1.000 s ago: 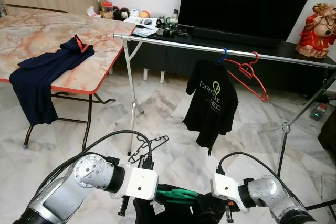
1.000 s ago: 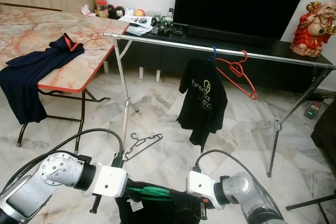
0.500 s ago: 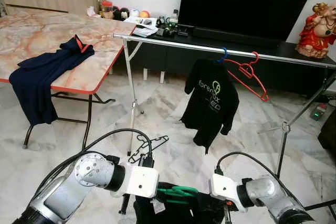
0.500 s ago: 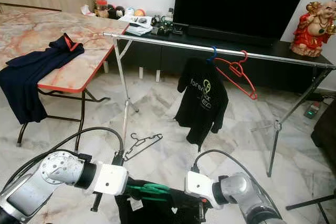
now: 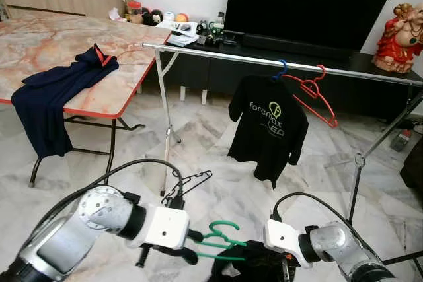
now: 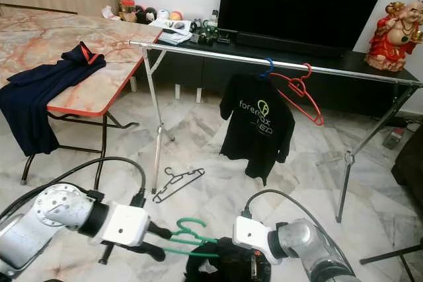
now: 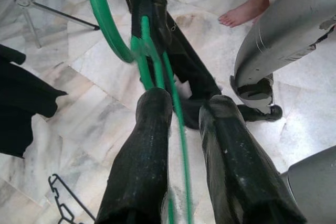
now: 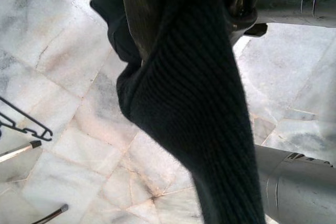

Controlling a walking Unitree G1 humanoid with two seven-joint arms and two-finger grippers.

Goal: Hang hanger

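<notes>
Left eye view shows the left claw point(image 5: 188, 246) low in the frame, left of centre, its two black fingers point(image 7: 149, 145) spread apart at a green hanger point(image 5: 221, 240). The hanger's hook curves upward just right of that claw, and its lower part runs into a dark garment point(image 5: 254, 265) bunched at the bottom centre of the frame. The right claw point(image 8: 173, 30) sits at the lower right, wrapped in the same dark ribbed cloth; whether its fingers are spread or closed cannot be told.

Across the upper middle of the frame runs a metal rail point(image 5: 218, 54). A black T-shirt point(image 5: 269, 127) with a printed logo hangs from it right of centre, and a red hanger point(image 5: 310, 94) hangs tilted just beside it. A black hanger point(image 5: 188, 186) lies on the marble floor point(image 5: 218, 137) near the rail's left leg. At the upper left, a navy garment point(image 5: 56, 94) drapes over the edge of a marble-topped table point(image 5: 59, 44). In the left wrist view, a person's bare foot point(image 7: 247, 9) stands on the floor near the top right.
</notes>
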